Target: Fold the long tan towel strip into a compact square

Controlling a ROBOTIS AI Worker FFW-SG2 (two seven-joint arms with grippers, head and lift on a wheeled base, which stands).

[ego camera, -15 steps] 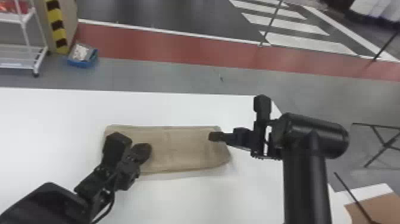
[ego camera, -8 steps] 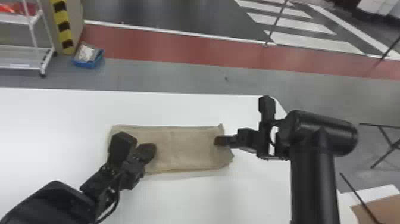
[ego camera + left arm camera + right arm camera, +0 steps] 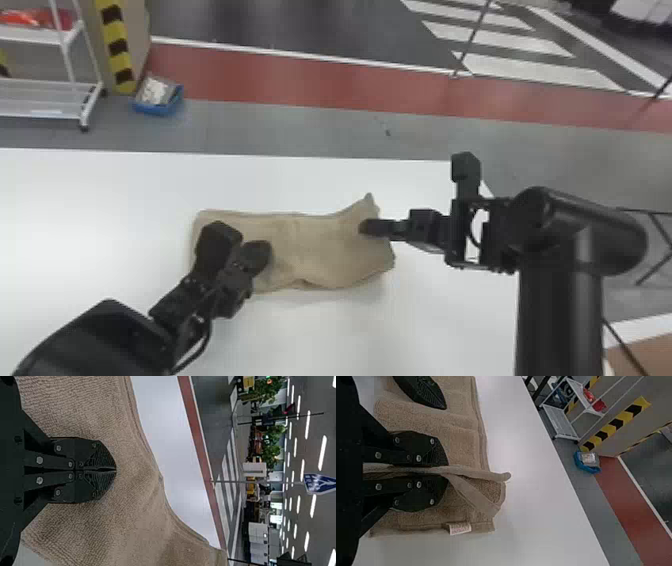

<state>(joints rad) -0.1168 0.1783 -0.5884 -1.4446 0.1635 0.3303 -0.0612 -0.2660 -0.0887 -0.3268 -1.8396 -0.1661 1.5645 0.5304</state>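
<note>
One towel: tan, nubby, oblong, one corner peaked
Table: smooth, white, beneath towel
Left tool: closed, empty, over towel's left part
Right tool: pinching towel's right end

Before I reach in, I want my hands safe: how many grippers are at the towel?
2. The left gripper is at the towel's left part, its fingers together; the right gripper is at the right end, cloth between its fingers.

bright, diffuse light, glowing white ceiling strips beyond towel, pale sheen and faint shadow on table beside it
</note>
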